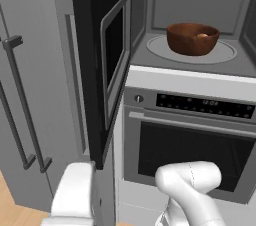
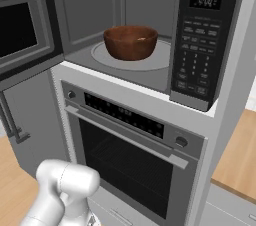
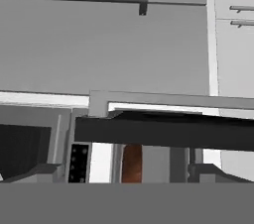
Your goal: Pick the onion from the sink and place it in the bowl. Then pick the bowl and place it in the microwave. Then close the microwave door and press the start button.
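You have the microwave (image 1: pixel 195 30) as your landmark, set in the wall column directly above the oven (image 1: pixel 190 140). Its cavity stands open, and the microwave door (image 1: pixel 105 60) is swung out wide to the left of it, edge-on toward you in the left base view. On the microwave's right side sits its dark keypad panel (image 2: pixel 197 45). Inside the microwave, the bowl (image 2: pixel 131 41) rests upright on the pale turntable plate (image 2: pixel 102 52), roughly centred. In the bowl, the onion (image 1: pixel 202 35) peeks above the rim as a small orange patch. Your gripper (image 3: pixel 126 171) hangs with its fingers spread wide and nothing between them; the hand view looks across the door's dark edge toward the microwave.
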Tool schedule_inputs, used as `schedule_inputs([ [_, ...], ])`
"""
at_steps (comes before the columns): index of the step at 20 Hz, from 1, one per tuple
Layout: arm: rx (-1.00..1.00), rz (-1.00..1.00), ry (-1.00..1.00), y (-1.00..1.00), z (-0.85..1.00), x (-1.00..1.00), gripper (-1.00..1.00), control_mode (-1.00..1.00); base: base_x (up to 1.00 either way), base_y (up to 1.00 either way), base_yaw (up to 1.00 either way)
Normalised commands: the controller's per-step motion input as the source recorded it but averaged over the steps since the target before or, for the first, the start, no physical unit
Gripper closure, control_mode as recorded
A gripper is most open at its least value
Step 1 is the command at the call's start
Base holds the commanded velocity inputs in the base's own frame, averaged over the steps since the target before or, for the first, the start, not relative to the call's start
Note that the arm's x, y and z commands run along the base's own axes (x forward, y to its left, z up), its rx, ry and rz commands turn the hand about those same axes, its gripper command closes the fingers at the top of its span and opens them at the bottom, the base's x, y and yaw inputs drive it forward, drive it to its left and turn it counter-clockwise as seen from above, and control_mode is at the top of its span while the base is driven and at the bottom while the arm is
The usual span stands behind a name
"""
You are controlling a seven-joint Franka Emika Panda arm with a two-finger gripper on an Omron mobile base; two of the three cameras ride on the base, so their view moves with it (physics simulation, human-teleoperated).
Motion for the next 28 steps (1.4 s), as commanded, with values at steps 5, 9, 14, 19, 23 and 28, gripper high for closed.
schedule_inputs([
  [5,0.0,-0.02,-0.01,0.37,-0.16,0.68,-1.0,-1.0,0.0,0.0,0.0],
  [9,0.0,0.0,0.0,0.29,-0.29,0.86,-1.0,-1.0,0.0,0.0,0.0],
  [14,0.0,-0.02,0.0,0.53,-0.41,0.67,-1.0,-1.0,0.0,0.0,0.0],
  [19,0.0,-0.04,0.0,0.4,-0.32,0.68,-1.0,-1.0,0.0,0.0,0.0],
  [23,0.0,-0.05,0.0,0.65,-0.4,0.49,-1.0,-1.0,0.0,0.0,0.0],
  [28,0.0,-0.08,0.0,0.63,-0.23,0.25,-1.0,-1.0,0.0,0.0,0.0],
])
